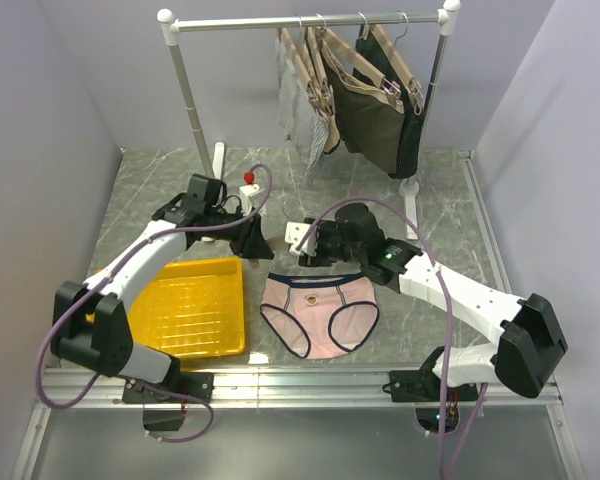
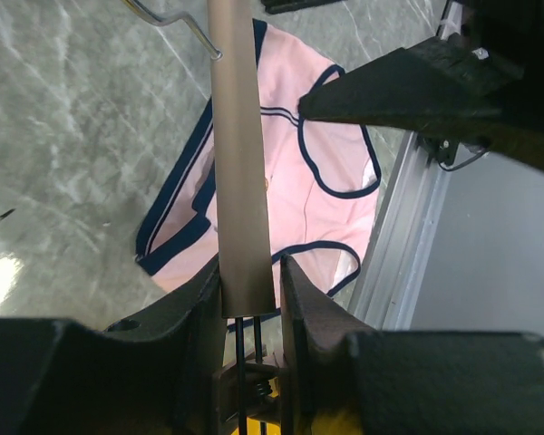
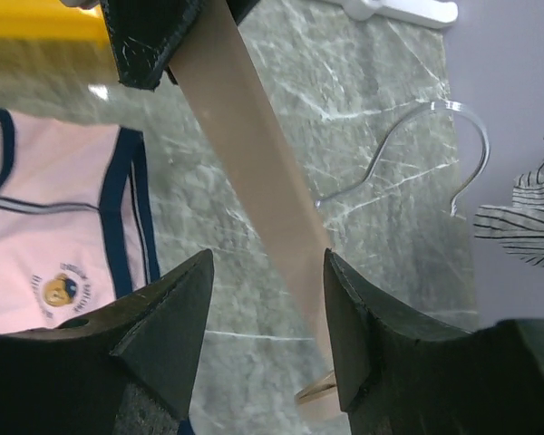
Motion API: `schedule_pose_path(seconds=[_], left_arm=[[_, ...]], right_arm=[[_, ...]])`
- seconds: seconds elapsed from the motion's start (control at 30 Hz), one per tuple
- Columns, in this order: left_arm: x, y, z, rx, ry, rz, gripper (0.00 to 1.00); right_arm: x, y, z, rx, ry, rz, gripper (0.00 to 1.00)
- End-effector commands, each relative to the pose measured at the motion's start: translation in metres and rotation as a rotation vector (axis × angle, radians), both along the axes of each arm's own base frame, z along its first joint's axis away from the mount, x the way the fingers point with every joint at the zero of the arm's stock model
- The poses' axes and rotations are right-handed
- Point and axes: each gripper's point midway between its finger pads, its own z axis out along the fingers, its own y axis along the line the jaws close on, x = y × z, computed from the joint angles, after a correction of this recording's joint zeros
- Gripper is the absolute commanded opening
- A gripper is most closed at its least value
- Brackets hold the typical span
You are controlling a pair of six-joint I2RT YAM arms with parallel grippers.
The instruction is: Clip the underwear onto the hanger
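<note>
Hanger (image 2: 239, 136) pinched in left end effector (image 2: 251, 275), clear only from wrist view

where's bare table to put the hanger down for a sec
Bare table back-left, between rack pole and left wall, and back-right, beside the hung garments. Crowded: centre, left gripper and right gripper at the underwear, yellow tray front-left.

Place: robot lab | cues: plain booth walls (image 1: 50, 130); aluminium mounting rail (image 1: 310, 384)

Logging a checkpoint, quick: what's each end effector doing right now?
The left end effector is closed on the hanger.
The right end effector is open, fingers either side of the hanger, not clamping it.
</note>
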Motion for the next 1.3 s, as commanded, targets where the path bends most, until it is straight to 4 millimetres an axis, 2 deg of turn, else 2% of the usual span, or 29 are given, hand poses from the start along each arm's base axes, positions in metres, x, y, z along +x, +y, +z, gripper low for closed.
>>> schedule_pose_path(seconds=[0.0, 0.17, 0.23, 0.33, 0.47, 0.5, 0.53, 0.57, 0.67, 0.7, 0.8, 0.83, 0.87, 0.93, 0.97, 1.03, 1.07, 1.13, 1.27], left_arm=[[0.004, -0.021, 0.023, -0.092, -0.061, -0.083, 0.0], [0.007, -0.026, 0.015, -0.091, -0.041, -0.123, 0.0], [0.007, -0.028, 0.015, -0.1, -0.039, -0.138, 0.0], [0.006, -0.03, 0.011, -0.091, -0.04, -0.172, 0.01], [0.012, -0.031, 0.001, -0.066, -0.04, -0.191, 0.07], [0.015, -0.032, 0.0, -0.061, -0.045, -0.186, 0.12], [0.019, -0.032, -0.001, -0.053, -0.049, -0.173, 0.23], [0.024, -0.031, -0.004, -0.034, -0.044, -0.154, 0.27], [0.038, -0.028, -0.001, -0.029, -0.061, -0.121, 0.32], [0.042, -0.027, 0.002, -0.037, -0.064, -0.11, 0.37], [0.045, -0.024, 0.001, -0.045, -0.057, -0.119, 0.35], [0.044, -0.024, 0.002, -0.045, -0.071, -0.137, 0.25], [0.042, -0.024, 0.001, -0.048, -0.062, -0.143, 0.21], [0.042, -0.025, 0.002, -0.054, -0.058, -0.142, 0.13], [0.041, -0.024, -0.001, -0.05, -0.045, -0.142, 0.11], [0.043, -0.025, -0.001, -0.048, -0.039, -0.136, 0.08], [0.042, -0.025, -0.002, -0.051, -0.035, -0.139, 0.07], [0.039, -0.026, -0.001, -0.069, -0.015, -0.143, 0.06], [0.031, -0.03, 0.004, -0.116, 0.025, -0.164, 0.05]], right_arm=[[0.015, 0.004, 0.007, -0.011, -0.14, 0.02, 0.59], [0.014, 0.005, -0.015, -0.057, -0.141, 0.06, 0.59], [0.014, 0.002, -0.029, -0.093, -0.133, 0.069, 0.58], [0.019, -0.003, -0.043, -0.127, -0.126, 0.071, 0.54], [0.031, -0.003, -0.048, -0.128, -0.123, 0.058, 0.27], [0.034, -0.004, -0.048, -0.133, -0.127, 0.051, 0.22], [0.036, -0.005, -0.048, -0.137, -0.13, 0.05, 0.19], [0.038, -0.006, -0.05, -0.144, -0.129, 0.047, 0.12], [0.041, -0.007, -0.05, -0.143, -0.134, 0.047, 0.02], [0.041, -0.008, -0.052, -0.152, -0.131, 0.049, 0.01], [0.04, -0.01, -0.054, -0.155, -0.12, 0.052, 0.0], [0.04, -0.011, -0.055, -0.151, -0.115, 0.047, 0.0], [0.04, -0.011, -0.055, -0.146, -0.109, 0.046, 0.01], [0.041, -0.013, -0.054, -0.13, -0.088, 0.024, 0.17], [0.041, -0.014, -0.051, -0.114, -0.085, 0.016, 0.31], [0.045, -0.02, -0.048, -0.087, -0.078, -0.016, 0.51], [0.045, -0.022, -0.046, -0.08, -0.078, -0.023, 0.65], [0.049, -0.029, -0.038, -0.052, -0.095, -0.042, 0.77], [0.05, -0.037, -0.038, -0.021, -0.121, -0.045, 0.79]])
